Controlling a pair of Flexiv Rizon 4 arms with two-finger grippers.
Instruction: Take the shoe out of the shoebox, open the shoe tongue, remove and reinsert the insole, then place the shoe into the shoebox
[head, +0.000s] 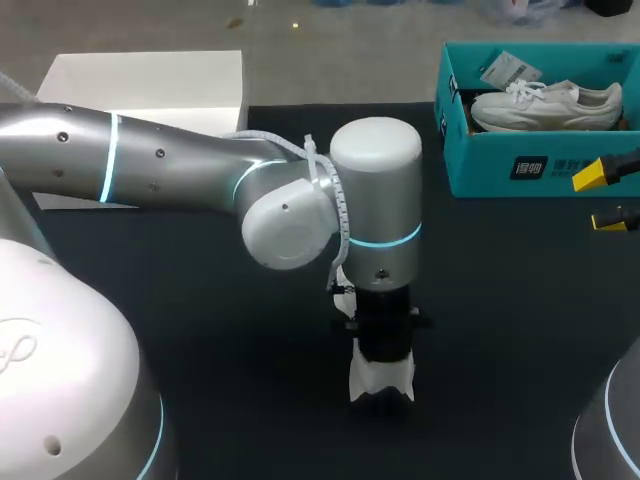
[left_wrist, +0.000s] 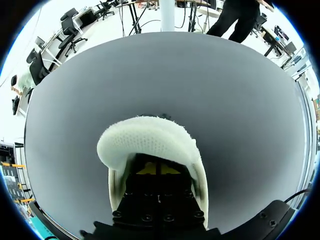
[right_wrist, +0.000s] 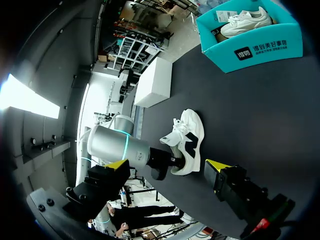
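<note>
Shoe (right_wrist: 187, 142) is out of the box (head: 530, 165) and sits mid-surface (head: 200, 330). Left claw (left_wrist: 157, 169) is down at its opening; I cannot tell its grip. Right claw (head: 603, 196) is released, near the box. Insole work and the return likely remain.

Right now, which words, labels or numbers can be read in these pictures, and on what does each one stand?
On the shoebox front wall: a white printed label, too blurred to quote.
On the paper tag inside the shoebox: print too small to read.
On the shoe outside the box: a dark side mark, no legible word.
Nothing else bears text.
</note>
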